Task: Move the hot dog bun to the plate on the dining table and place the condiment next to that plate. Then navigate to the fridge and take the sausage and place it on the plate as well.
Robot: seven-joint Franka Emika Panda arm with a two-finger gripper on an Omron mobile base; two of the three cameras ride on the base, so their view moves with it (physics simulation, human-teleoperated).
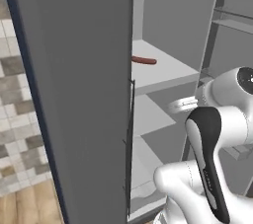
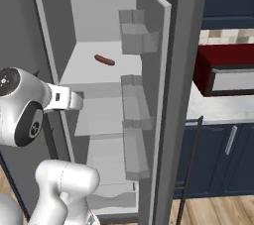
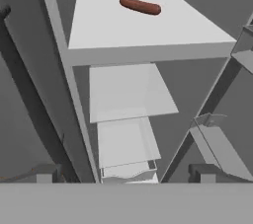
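Note:
The fridge stands open in front of me. A reddish-brown sausage [image 3: 140,5] lies alone on the upper white shelf [image 3: 148,35], towards the back; it also shows as a sausage [image 1: 144,60] in the left base view and a sausage [image 2: 104,60] in the right base view. My gripper [image 3: 126,172] is open, its two dark fingertips [image 3: 47,171] spread wide with nothing between them. It hangs in front of the fridge, below the upper shelf's level and well short of the sausage. The hot dog bun, the plate and the condiment are out of view.
The fridge's right door [image 2: 144,95] swings open with grey bins on its inner side. A tall grey door panel [image 1: 74,94] rises close on the left. Lower shelves [image 3: 126,94] stack beneath. A red appliance [image 2: 225,68] sits on the counter to the right, above dark blue cabinets [image 2: 223,159].

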